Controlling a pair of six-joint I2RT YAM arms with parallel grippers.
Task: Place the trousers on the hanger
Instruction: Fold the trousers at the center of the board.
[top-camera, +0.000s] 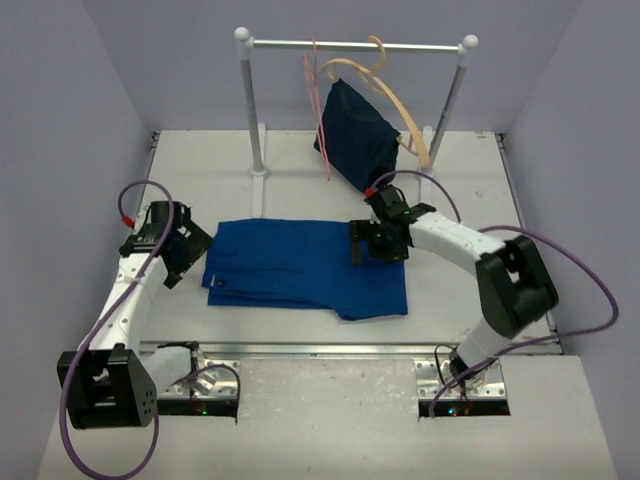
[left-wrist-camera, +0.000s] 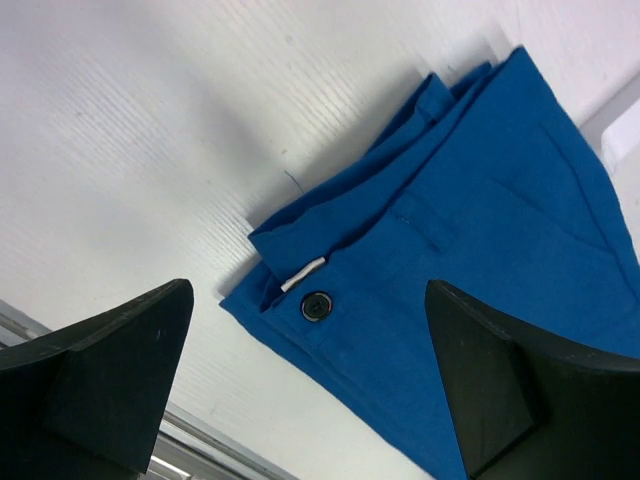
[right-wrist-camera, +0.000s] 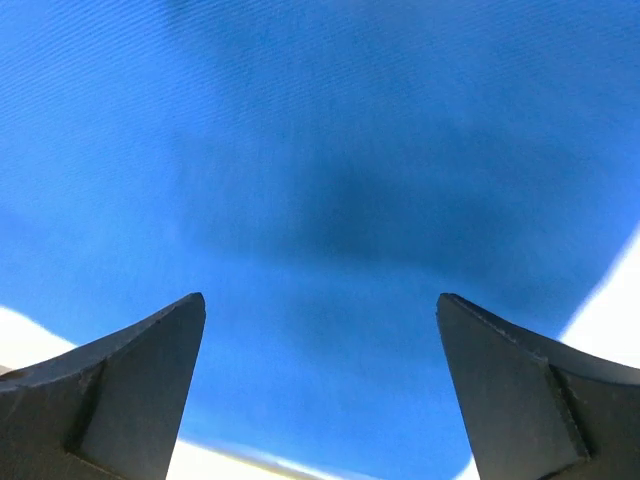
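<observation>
Found left end effector released beside the waistband, right end effector released over the trousers, folded flat on the worktop. Judged cloth soft, limp, light: best pinched at waistband. Beyond, spotted pink wire hanger on rail.

Upper right corner of trousers hidden under right gripper; legs cut off at left wrist view's edge; cloth blurred, outline largely cropped, in right wrist view.
</observation>
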